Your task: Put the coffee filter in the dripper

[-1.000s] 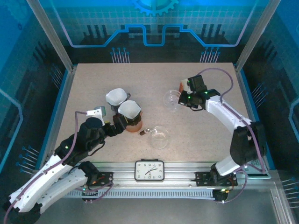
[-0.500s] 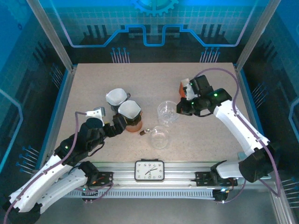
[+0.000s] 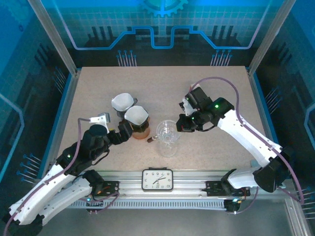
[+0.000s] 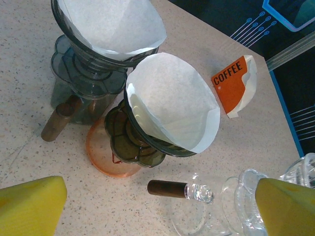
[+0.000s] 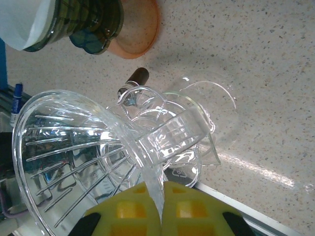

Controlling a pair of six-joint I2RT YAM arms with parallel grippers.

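A clock [image 3: 157, 179] sits on the rail at the near edge of the bench [image 3: 98, 83]. Just beyond it, the left gripper [image 3: 126, 132] hovers with its jaws wide apart and holds nothing. It is just beside a dark dripper [image 4: 138, 147] that stands on an orange base [image 4: 101, 160]. A white coffee filter [image 4: 172, 98] sits opened inside that dripper.

To the right, the right gripper [image 5: 160, 196] has its jaws clamped on the wall of a clear dripper [image 5: 74, 147]. It holds the dripper over what seems to be a clear glass vessel [image 3: 167, 147] with a brown handle [image 4: 166, 188], though the glass is hard to read.

Farther back, a second dark dripper [image 4: 83, 73] holds a second filter [image 4: 113, 22]. An orange packet [image 4: 231, 83] marked COFFEE lies on the bench beyond.
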